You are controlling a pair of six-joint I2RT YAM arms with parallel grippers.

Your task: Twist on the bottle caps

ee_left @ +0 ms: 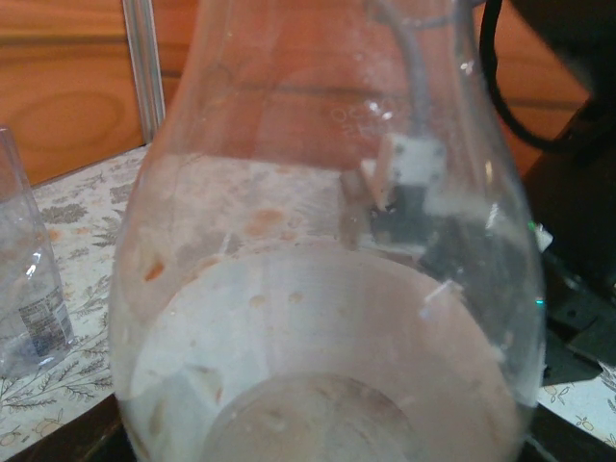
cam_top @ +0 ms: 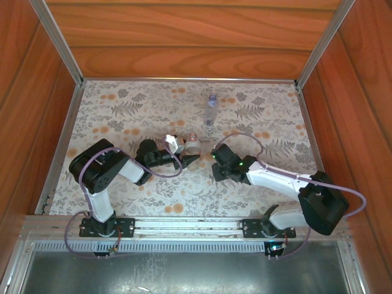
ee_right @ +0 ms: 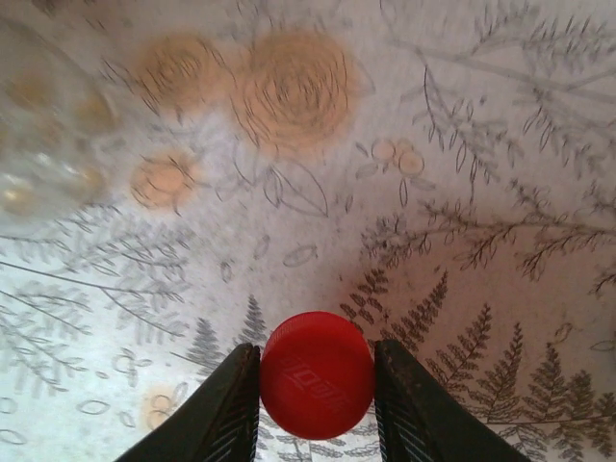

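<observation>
**Two bottles and one red cap on a flowered cloth**

The worktop [cam_top: 122, 184] is covered edge to edge by a pale cloth [cam_top: 263, 122] printed with grey ferns and flat orange flowers. Wooden walls [cam_top: 184, 37] of reddish-brown board close it in on three sides. A metal rail [cam_top: 184, 79] runs along the foot of the back wall, with matching rails down the corners. A grey metal tray [cam_top: 184, 269] lies at the near edge, in front of the arm bases.

There are two arms, the left arm [cam_top: 101, 171] and the right arm [cam_top: 288, 180], and both reach toward the middle of the cloth.

There are two clear bottles. The far bottle [cam_top: 211, 110] stands upright and alone toward the back, well apart from both arms. The left wrist view shows it at the left edge [ee_left: 24, 279] with a small printed label. The near bottle [cam_top: 192, 144] is at the tip of the left arm and takes up most of the left wrist view [ee_left: 318, 289]. The left jaws look closed on it, with dark edges at both lower corners of that view.

Two caps can be counted. The red cap [ee_right: 316, 387] is pinched between the black fingers [ee_right: 226, 414] of the right jaws, just above the cloth. A blurred clear shape [ee_right: 48, 125] lies up and to the left of it.
</observation>
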